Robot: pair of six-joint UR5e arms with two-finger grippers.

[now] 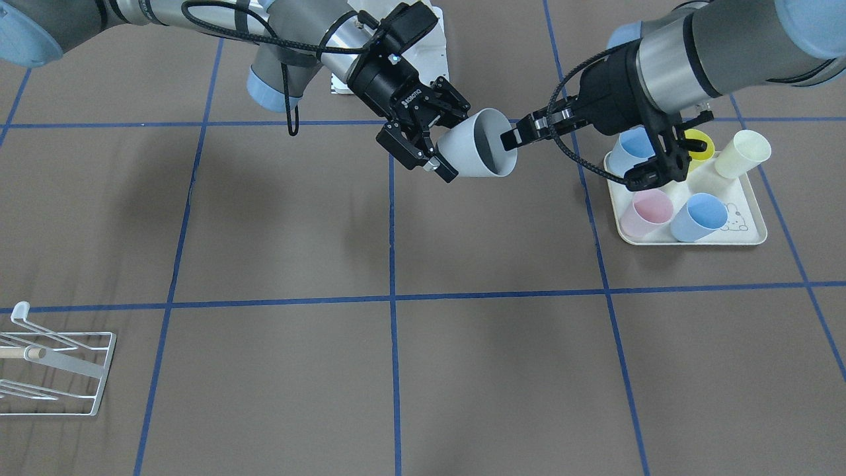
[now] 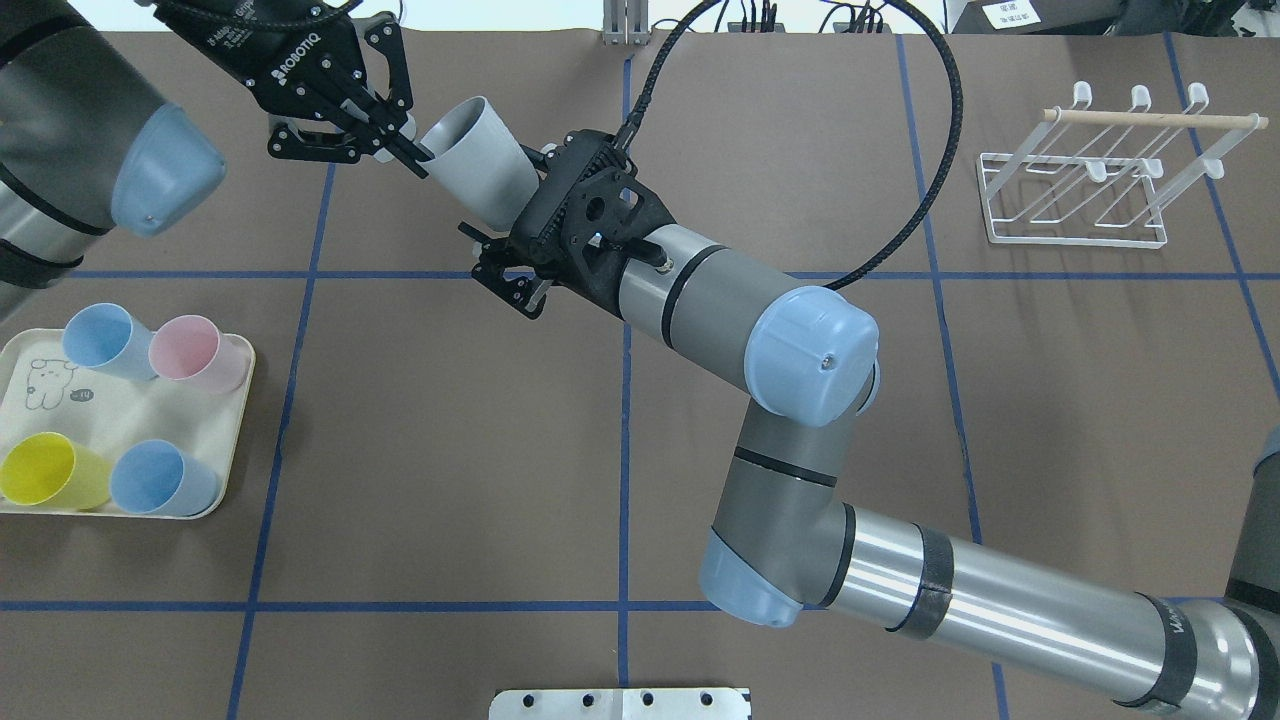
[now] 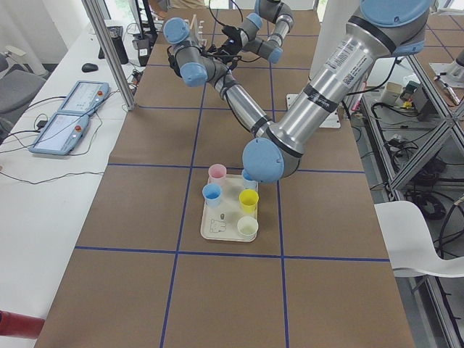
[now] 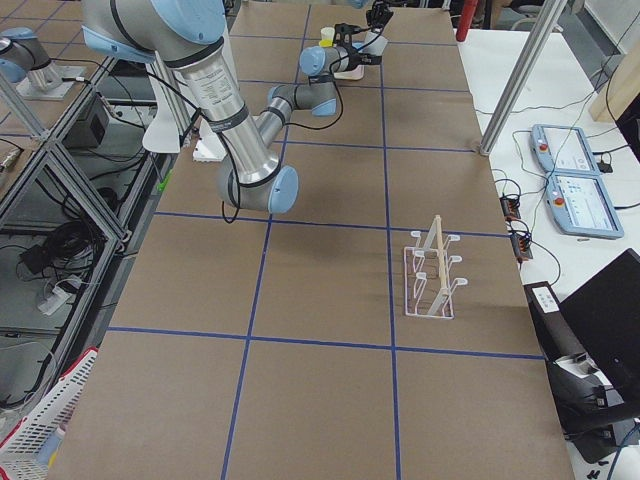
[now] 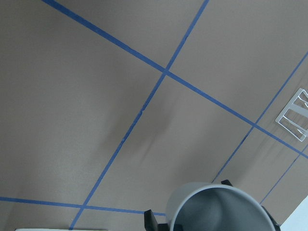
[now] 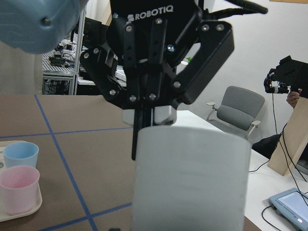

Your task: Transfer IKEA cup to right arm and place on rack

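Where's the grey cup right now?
Overhead view, upper left of centre: the cup hangs in mid-air, left fingers pinching its rim, right fingers around its base.

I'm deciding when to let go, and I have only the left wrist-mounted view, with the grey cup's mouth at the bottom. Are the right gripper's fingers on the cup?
Observer: It looks so. In the front-facing view the right gripper has its fingers on either side of the grey cup at its narrow end, and they seem to touch it.
Operator: And my own grip?
Observer: The left gripper is shut on the cup's rim, at the opposite end.
Operator: Where is the rack from there?
Observer: In the overhead view the rack stands at the far right corner of the table, well away from both grippers.
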